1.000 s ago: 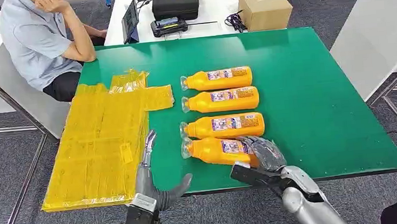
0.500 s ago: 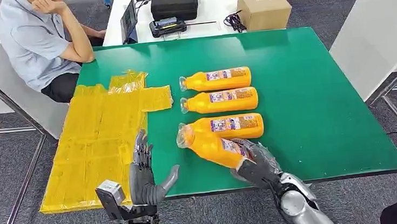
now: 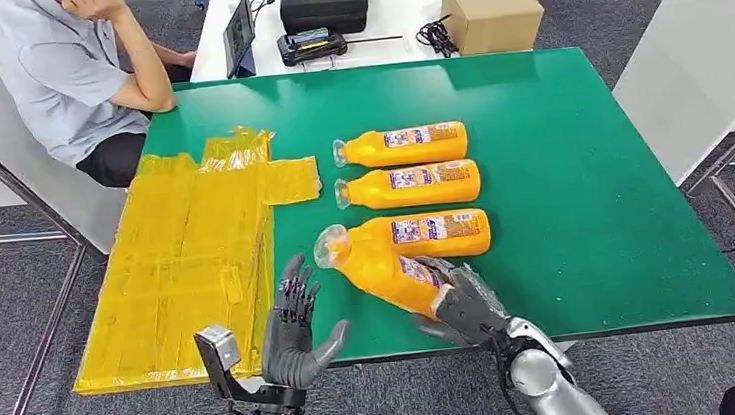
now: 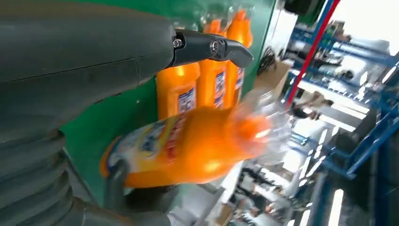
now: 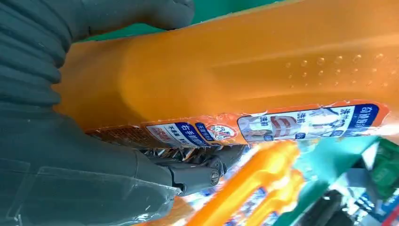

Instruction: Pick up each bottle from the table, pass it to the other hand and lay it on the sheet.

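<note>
Right hand (image 3: 462,305) grips tilted orange bottle (image 3: 379,265) at its base; left hand (image 3: 294,329) empty, fingers spread, just beside it

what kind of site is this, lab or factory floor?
Most likely a robot test lab or workshop, not a production line. A person sits by a green table holding identical orange bottles; behind it, a desk with a black case and a cardboard box.

Bare green table (image 3: 584,199) right of three lying bottles (image 3: 407,185); person (image 3: 71,73) beside the sheet (image 3: 188,263)
</note>
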Available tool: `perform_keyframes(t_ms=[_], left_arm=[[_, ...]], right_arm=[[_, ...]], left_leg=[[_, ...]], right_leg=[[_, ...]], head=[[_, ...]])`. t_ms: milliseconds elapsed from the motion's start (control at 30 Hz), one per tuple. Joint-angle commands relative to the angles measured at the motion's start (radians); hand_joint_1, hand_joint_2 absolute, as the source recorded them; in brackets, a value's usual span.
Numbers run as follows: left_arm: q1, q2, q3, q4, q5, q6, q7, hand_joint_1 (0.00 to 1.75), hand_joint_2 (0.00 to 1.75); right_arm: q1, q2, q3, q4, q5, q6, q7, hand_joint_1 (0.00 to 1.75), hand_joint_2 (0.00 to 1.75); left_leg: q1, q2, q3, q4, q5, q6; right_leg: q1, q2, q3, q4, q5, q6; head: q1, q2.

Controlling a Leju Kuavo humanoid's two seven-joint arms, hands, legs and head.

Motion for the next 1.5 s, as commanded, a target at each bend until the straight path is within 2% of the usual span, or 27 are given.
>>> perform_keyframes(t_ms=[33,333,400,467,800,1067,1100,1133,1167,1200,1500], left_arm=[[-0.084,0.018,-0.037,0.187,0.028,-0.07,0.039,0.0,1.75],[-0.085,0.016,-0.037,0.193,0.028,-0.07,0.039,0.0,1.75],[-0.115,0.011,-0.046,0.232,0.01,-0.087,0.028,0.0,1.75],[-0.134,0.003,0.01,0.186,0.023,-0.062,-0.007,0.0,1.75],[-0.114,-0.013,0.091,0.095,0.06,0.013,-0.041,0.0,1.75],[-0.097,-0.013,0.083,0.065,0.102,-0.026,-0.029,0.0,1.75],[-0.089,-0.012,0.073,0.055,0.104,-0.039,-0.027,0.09,1.75],[-0.089,-0.006,0.061,0.054,0.103,-0.052,-0.022,1.55,1.75],[-0.089,-0.006,0.061,0.054,0.103,-0.052,-0.022,1.55,1.75],[-0.086,-0.002,0.05,0.052,0.092,-0.063,-0.034,1.75,1.75],[-0.086,-0.001,0.048,0.051,0.088,-0.064,-0.039,1.75,1.75]], right_arm=[[-0.12,0.047,0.126,0.087,-0.012,0.014,-0.012,1.75,1.75],[-0.124,0.052,0.133,0.086,-0.012,0.014,-0.01,1.75,1.75],[-0.151,0.037,0.179,0.078,-0.014,0.016,-0.01,1.75,1.75],[-0.162,0.059,0.255,0.118,0.02,0.003,-0.019,1.75,1.75],[-0.157,0.063,0.296,0.113,0.031,-0.01,-0.02,1.75,1.75],[-0.162,0.07,0.297,0.126,0.018,-0.015,-0.015,1.75,1.75],[-0.161,0.07,0.293,0.128,0.009,-0.01,-0.018,1.75,1.75],[-0.159,0.069,0.29,0.126,0.003,-0.007,-0.02,1.75,1.75],[-0.159,0.069,0.29,0.126,0.003,-0.007,-0.02,1.75,1.75],[-0.156,0.068,0.283,0.123,-0.01,0.0,-0.024,1.75,1.75],[-0.155,0.068,0.281,0.122,-0.014,0.002,-0.025,1.75,1.75]], left_leg=[[0.0,0.002,0.001,-0.001,0.0,-0.001],[0.001,0.003,0.002,-0.001,0.0,-0.002],[0.001,0.003,0.002,-0.001,-0.001,-0.002],[0.0,0.001,0.001,-0.001,0.0,-0.001],[0.001,-0.002,-0.004,0.0,0.0,-0.001],[0.001,-0.002,-0.004,0.0,-0.001,-0.002],[0.001,-0.003,-0.004,0.0,0.0,-0.001],[0.001,-0.002,-0.003,0.0,-0.001,-0.002],[0.001,-0.003,-0.003,0.0,-0.001,-0.002],[0.001,-0.003,-0.004,0.0,0.0,-0.001],[0.001,-0.003,-0.004,0.0,0.0,-0.001]], right_leg=[[0.0,0.002,0.001,-0.001,0.001,-0.001],[0.001,0.003,0.001,-0.001,0.001,-0.002],[0.001,0.003,0.001,-0.001,0.0,-0.002],[0.0,0.001,0.001,0.0,0.0,-0.001],[0.001,-0.002,-0.003,0.001,0.0,-0.001],[0.001,-0.002,-0.002,0.0,0.0,-0.002],[0.0,-0.002,-0.003,0.0,0.0,-0.001],[0.001,-0.002,-0.002,0.0,-0.001,-0.002],[0.001,-0.003,-0.002,0.0,-0.001,-0.002],[0.0,-0.003,-0.003,0.0,0.0,-0.001],[0.0,-0.003,-0.003,0.0,0.0,-0.001]], head=[[0.0,0.0],[0.0,0.0],[0.0,0.0],[0.0,0.0],[0.0,0.0],[0.0,0.0],[0.0,0.0],[0.0,0.0],[0.0,0.0],[0.0,0.0],[0.0,0.0]])
